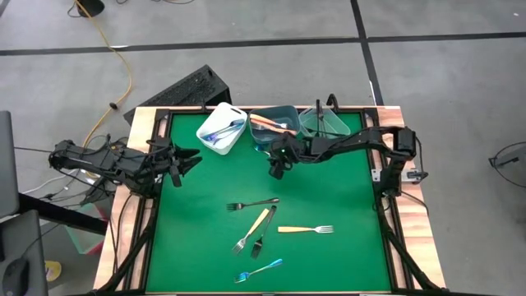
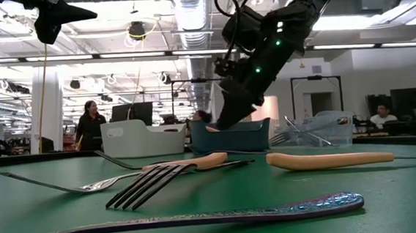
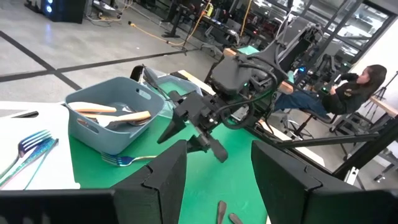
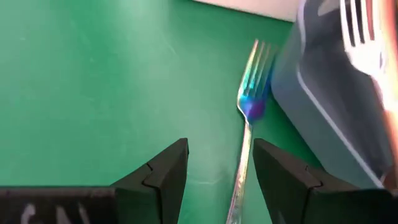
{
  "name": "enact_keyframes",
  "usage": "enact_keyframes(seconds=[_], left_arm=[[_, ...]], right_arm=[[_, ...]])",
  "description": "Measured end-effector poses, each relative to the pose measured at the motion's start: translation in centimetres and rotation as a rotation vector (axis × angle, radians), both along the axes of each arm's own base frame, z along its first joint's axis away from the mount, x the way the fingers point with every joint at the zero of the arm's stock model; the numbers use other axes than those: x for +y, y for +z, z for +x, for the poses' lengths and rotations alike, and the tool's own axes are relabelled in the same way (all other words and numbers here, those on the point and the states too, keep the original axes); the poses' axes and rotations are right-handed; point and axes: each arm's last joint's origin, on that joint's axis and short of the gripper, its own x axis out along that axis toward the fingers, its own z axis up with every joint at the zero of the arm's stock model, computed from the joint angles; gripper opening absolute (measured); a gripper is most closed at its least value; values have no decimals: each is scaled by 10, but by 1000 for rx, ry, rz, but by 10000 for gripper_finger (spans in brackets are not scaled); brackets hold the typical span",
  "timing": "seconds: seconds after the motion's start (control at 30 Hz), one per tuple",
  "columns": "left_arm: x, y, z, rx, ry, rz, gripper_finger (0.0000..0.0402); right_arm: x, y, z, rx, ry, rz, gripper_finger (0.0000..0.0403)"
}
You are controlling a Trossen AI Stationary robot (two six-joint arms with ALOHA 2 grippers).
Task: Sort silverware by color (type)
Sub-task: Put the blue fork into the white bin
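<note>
Sorting scene. The right gripper [image 1: 278,171], fingers spread and empty, hangs above the green table [image 1: 197,247] just in front of the grey-blue bin [image 1: 274,123], over a blue fork [image 4: 249,124] lying beside that bin. The left gripper [image 1: 185,162] waits open at the table's left edge. Five more forks [image 1: 263,226] lie loose mid-table; others fill the white bin [image 1: 222,128] and the clear bin [image 1: 325,122].
</note>
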Motion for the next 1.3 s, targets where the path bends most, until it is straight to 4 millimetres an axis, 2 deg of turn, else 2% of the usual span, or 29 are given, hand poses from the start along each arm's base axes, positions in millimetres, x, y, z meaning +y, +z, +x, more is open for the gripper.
enact_keyframes(seconds=[0.13,0.4,0.83,1.03,1.3], left_arm=[[0,0,0,-2,2,-7,164],[0,0,0,-2,4,-20,164],[0,-2,0,9,9,-37,164],[0,-3,-1,11,9,-37,164],[0,-2,-1,14,16,-27,164]], right_arm=[[-5,-12,0,33,-17,9,203],[-9,-23,1,57,-32,24,203],[-3,-46,2,136,-41,59,180],[0,-51,1,167,-40,63,139],[9,-53,1,184,-56,91,32]])
